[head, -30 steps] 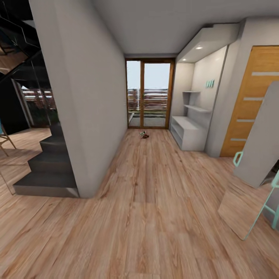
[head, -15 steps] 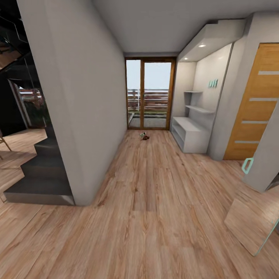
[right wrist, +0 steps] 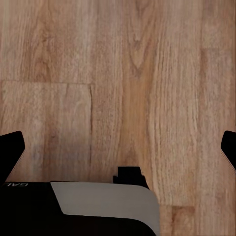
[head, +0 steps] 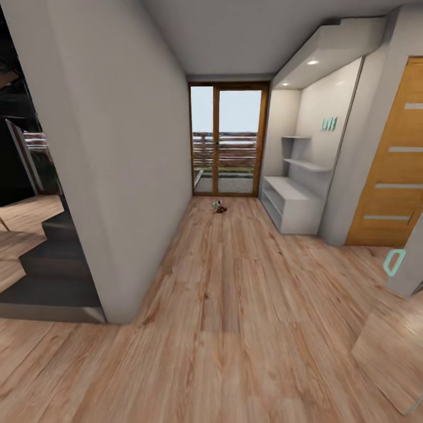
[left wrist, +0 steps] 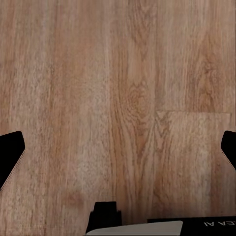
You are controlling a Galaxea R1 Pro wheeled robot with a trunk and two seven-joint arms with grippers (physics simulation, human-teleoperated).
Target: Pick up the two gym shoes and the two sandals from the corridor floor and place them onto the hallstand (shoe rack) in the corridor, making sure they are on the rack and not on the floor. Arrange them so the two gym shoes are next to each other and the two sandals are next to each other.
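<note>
Far down the corridor floor [head: 223, 294] lies a small cluster of footwear just before the glass doors. A pale greenish-white bit looks like a gym shoe [head: 215, 203], and a dark reddish-brown bit beside it looks like a sandal [head: 221, 208]; they are too small to count or tell apart further. The hallstand [head: 289, 207], a pale grey low bench with two wall shelves above, stands in the right alcove. My left gripper [left wrist: 118, 153] is open over bare planks. My right gripper [right wrist: 118, 150] is also open, holding nothing.
A grey wall corner [head: 117, 235] juts in at the left, with dark stairs [head: 53, 276] behind it. Glass doors [head: 226, 141] close the corridor's end. A wooden door [head: 393, 176] and a leaning teal-framed panel [head: 405, 264] are on the right.
The whole view has shifted forward along the corridor: stairs and the leaning panel slide outward, the hallstand looks slightly larger. The camera moved; shoes lie as before.
</note>
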